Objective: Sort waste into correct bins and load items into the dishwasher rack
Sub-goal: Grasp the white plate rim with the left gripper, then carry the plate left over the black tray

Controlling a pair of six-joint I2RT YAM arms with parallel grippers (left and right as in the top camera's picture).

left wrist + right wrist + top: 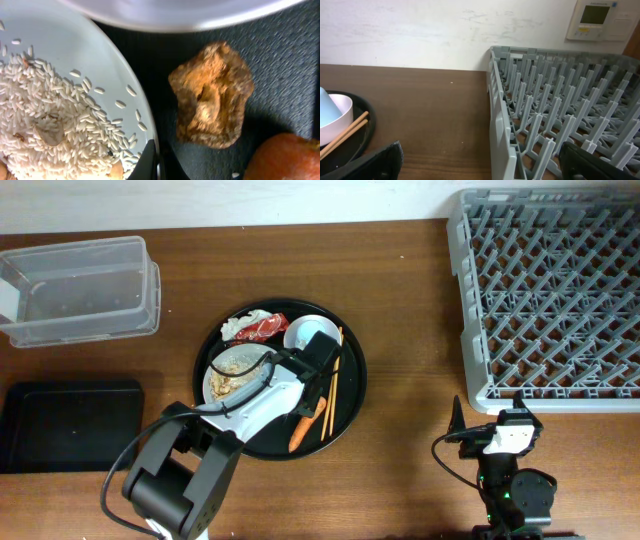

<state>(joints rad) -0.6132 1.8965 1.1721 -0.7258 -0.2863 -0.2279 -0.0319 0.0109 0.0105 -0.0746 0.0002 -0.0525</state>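
Closed on white plate [75, 40] rim, left gripper [154, 161] jaws together | right gripper [480, 161] jaws wide apart, empty

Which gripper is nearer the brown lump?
Left. The left gripper is shut at the plate's edge, just beside the lump. The right gripper is open, far off by the rack's near corner.

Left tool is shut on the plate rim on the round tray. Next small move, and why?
Probably open the left tool and shift it over the brown lump. Its tips are closed on the plate rim, with the rim between them, while the lump lies loose on the black tray beside it. The plate carries rice, so waste likely goes first.
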